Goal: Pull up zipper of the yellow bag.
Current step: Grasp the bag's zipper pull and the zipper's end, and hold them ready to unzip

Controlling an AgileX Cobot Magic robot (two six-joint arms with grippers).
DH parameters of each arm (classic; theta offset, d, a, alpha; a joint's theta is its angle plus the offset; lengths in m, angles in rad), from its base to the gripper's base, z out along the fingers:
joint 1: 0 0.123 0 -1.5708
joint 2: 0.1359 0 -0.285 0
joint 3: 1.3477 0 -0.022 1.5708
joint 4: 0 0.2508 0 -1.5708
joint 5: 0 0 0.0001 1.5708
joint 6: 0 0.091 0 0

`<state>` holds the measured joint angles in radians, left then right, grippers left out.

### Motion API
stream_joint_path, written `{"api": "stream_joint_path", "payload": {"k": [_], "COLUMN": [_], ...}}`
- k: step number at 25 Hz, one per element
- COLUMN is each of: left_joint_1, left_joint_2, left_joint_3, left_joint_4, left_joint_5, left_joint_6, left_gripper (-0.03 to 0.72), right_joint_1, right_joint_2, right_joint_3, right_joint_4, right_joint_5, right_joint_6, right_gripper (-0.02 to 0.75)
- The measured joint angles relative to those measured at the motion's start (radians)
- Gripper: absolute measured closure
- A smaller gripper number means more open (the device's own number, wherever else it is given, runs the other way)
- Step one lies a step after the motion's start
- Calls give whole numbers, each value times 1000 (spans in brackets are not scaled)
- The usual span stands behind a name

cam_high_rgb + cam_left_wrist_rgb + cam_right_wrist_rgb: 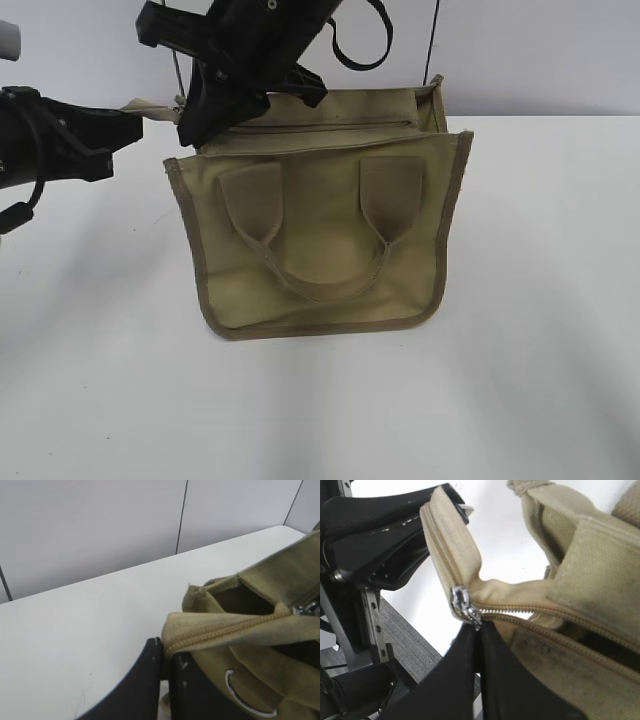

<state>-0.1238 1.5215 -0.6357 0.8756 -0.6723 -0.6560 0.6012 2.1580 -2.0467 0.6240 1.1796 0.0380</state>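
With the left gripper [167,672] pinching the khaki canvas bag's [320,250] corner taut, the right gripper [479,630], clamped on the small silver zipper slider [465,605], should draw straight along the teeth.

A: Where are the 2 arms?

B: The left gripper [125,128] reaches in level from the left edge, its fingers [150,680] pressed together on the end of the yellow bag [320,240]. The right gripper [479,630] comes down from above, fingers pinched on the zipper [465,602] slider
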Motion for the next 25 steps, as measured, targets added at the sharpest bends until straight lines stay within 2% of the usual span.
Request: {"api": "stream_joint_path", "payload": {"k": [19, 25], "left_joint_1": [-1, 1], "left_joint_2": [0, 0], "left_joint_3": [0, 0], "left_joint_4": [-7, -8], "left_joint_5": [8, 30], "left_joint_6": [7, 10], "left_gripper": [683, 683], "right_joint_1": [-27, -24], "right_joint_2": [-23, -27], "right_joint_3": [2, 66], "right_joint_4": [-24, -24], "right_joint_5": [-6, -16], "right_joint_6": [-46, -65], "right_gripper": [752, 752]}}
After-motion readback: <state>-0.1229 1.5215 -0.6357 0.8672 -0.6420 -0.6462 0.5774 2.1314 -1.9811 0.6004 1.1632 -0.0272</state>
